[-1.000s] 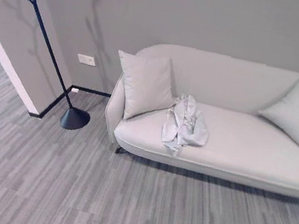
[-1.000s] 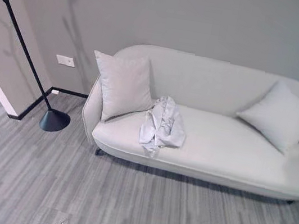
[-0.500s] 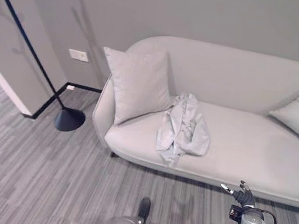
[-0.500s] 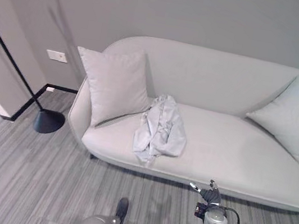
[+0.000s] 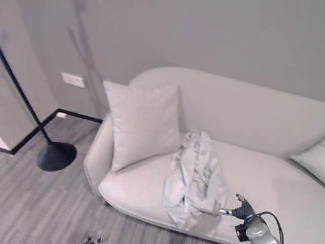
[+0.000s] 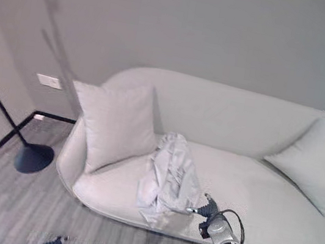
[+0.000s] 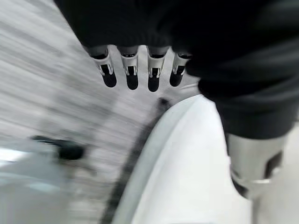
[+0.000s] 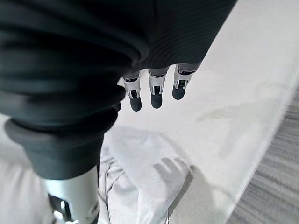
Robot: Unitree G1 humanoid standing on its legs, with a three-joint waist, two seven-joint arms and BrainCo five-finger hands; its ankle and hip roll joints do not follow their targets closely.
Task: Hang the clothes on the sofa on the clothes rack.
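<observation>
A: Left eye view — what is listed?

B: Clothes (image 5: 195,180), pale grey and crumpled, heaped on the sofa (image 5: 277,177) seat beside a cushion (image 5: 141,125). Right hand (image 5: 241,209) just beside the heap, fingers extended. Clothes rack (image 5: 37,133) stood well apart on the floor.

A: Right wrist view?

B: Fingers (image 8: 156,95) straight, nothing held, cloth folds below them. A thick gathered fold is best closed on, so the whole garment is lifted.

A: Left wrist view?

B: Left hand (image 7: 140,77) — fingers relaxed, empty, above the floor by the sofa edge.
</observation>
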